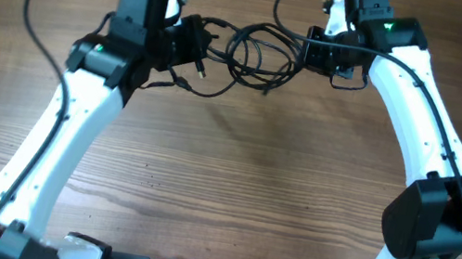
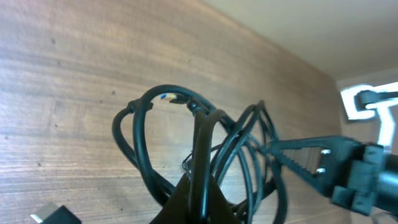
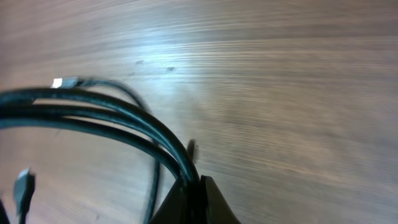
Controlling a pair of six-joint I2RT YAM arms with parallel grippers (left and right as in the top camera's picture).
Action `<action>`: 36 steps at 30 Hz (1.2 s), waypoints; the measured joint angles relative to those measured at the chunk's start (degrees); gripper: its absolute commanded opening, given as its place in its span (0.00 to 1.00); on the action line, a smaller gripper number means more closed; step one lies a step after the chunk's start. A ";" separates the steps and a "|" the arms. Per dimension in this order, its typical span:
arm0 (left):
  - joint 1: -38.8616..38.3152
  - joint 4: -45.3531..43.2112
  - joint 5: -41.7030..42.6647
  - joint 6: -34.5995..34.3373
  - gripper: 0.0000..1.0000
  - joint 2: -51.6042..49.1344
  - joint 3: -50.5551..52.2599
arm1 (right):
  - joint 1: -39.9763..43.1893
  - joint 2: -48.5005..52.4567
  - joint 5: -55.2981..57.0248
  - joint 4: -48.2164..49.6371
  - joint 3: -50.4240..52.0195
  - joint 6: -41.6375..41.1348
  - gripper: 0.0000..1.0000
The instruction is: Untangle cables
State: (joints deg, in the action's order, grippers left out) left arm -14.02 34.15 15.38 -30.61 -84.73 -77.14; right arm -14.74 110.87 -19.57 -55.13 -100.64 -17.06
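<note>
The cables (image 1: pixel 258 54) are a loopy black bundle strung up over the far side of the table (image 1: pixel 232 177). The left end effector (image 1: pixel 193 45) is pinched tight on one end. The right end effector (image 1: pixel 317 55) is clamped on the other.

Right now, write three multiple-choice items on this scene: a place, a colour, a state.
1. Where is the bundle of cables?
A. between left gripper and right gripper
B. beside the left arm's base
C. at the near table edge

2. What colour are the cables?
A. white
B. black
C. red

3. How is the left gripper?
A. wide open
B. shut on the cables
C. out of view

Key: 1A, the overhead view shows them strung between both grippers; 2B, the cords are black in every view; 3B, the left wrist view shows it pinching them.
</note>
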 measured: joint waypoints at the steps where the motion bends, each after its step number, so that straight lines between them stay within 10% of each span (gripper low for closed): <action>1: 0.04 0.02 -0.61 0.15 0.04 0.85 0.00 | 0.07 0.00 -2.14 0.02 -0.02 2.91 0.25; 3: 0.48 0.28 -1.97 0.42 0.04 1.51 0.00 | 0.48 0.09 -6.56 -0.42 -0.33 7.89 0.54; 5: 1.03 0.61 -2.97 0.61 0.04 1.38 0.02 | 1.11 0.15 -10.03 -0.72 -1.36 11.10 0.63; 17: 1.33 0.87 -5.09 1.03 0.04 1.27 0.07 | -0.61 -1.22 -14.91 0.48 -6.12 12.00 0.63; 28: 1.33 0.90 -4.87 0.79 0.04 1.27 0.07 | -10.05 -0.81 -11.93 9.33 -5.77 -8.22 0.63; 36: 1.33 1.95 -4.83 0.74 0.04 1.20 0.07 | -10.14 4.37 -12.35 12.09 -5.60 -19.08 0.91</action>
State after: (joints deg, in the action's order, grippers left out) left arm -12.69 36.10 10.55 -29.87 -83.53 -77.08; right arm -24.88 115.24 -31.92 -43.05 -106.24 -36.14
